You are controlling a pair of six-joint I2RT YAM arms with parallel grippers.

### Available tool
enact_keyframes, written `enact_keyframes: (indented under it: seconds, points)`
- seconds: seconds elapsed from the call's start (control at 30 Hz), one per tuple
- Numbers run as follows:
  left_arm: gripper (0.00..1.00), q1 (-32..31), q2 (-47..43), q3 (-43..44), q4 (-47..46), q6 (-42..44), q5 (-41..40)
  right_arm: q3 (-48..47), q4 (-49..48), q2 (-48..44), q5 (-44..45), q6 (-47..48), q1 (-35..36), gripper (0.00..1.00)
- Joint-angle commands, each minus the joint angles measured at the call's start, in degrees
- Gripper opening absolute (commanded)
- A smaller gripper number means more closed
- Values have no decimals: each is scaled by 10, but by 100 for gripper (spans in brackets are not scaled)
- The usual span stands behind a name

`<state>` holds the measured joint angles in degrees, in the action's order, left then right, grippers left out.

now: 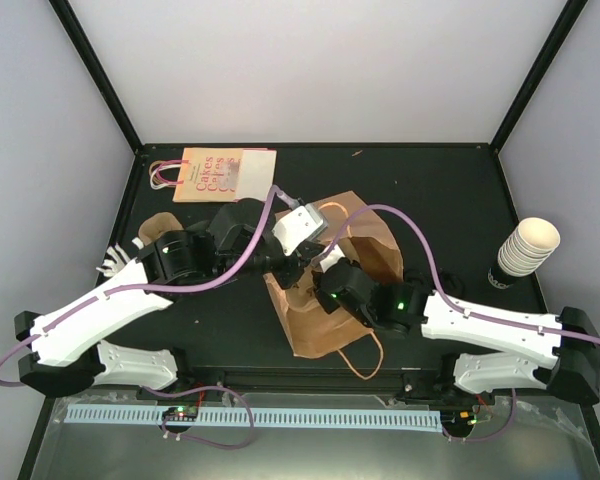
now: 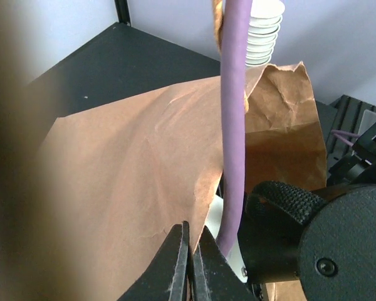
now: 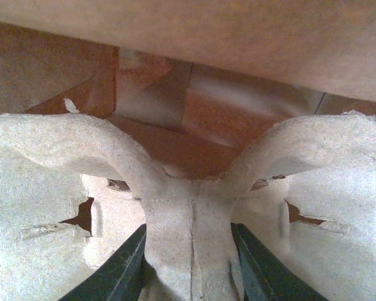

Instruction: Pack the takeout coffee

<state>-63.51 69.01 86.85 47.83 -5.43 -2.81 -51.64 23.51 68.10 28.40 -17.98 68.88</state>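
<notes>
bench, black and flat, walled by pale panels; contents listed left to right

1. brown moulded pulp piece: far left, partly hidden by the left arm
2. flat paper bag with pink lettering: pink cord handles, lying at the far edge, apart from the other bag
3. left end effector: fingers pressed together at the rim of item 4, with the paper edge running down to the tips; whether any paper is caught between them cannot be told. A purple cable runs up across the wrist view just beside it
4. large brown paper bag: mid-bench between the two arms, mouth open upward, one twisted handle loop at its far side and one at its near side
5. pale moulded pulp cup tray: inside the brown bag, the bag's creased floor showing beyond it
6. right end effector: reaching into the bag's mouth, fingers pinching the tray's central ridge from both sides
7. nested stack of lidless cream paper cups: far right, leaning, well apart from the brown bag; a dark low object touches its foot, too small to identify
8. cream-white paper cup with round black lid, the takeout coffee: cannot be made out in any view, position not determinable
</notes>
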Motion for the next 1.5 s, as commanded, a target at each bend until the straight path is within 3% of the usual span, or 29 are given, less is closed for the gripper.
enact_keyframes:
  seconds: [0.0, 0.33, 0.6, 1.07, 1.47]
  points:
    - [2, -8, -6, 5, -38, -19, 35, 18, -42, -31, 44, 7, 1, 33]
    - [2, -7, 16, 33, -14, -58, 44, 10, -59, -1, 139, 8, 1, 30]
    - [2, -4, 13, 29, -21, -112, 97, 17, -78, -4, 93, 13, 1, 32]
    - [3, 28, -7, -15, -44, -200, 173, -55, 219, -3, -31, -86, 1, 32]
    - [3, 93, -39, -142, -137, -256, 282, -80, 302, 58, -161, -84, 1, 32]
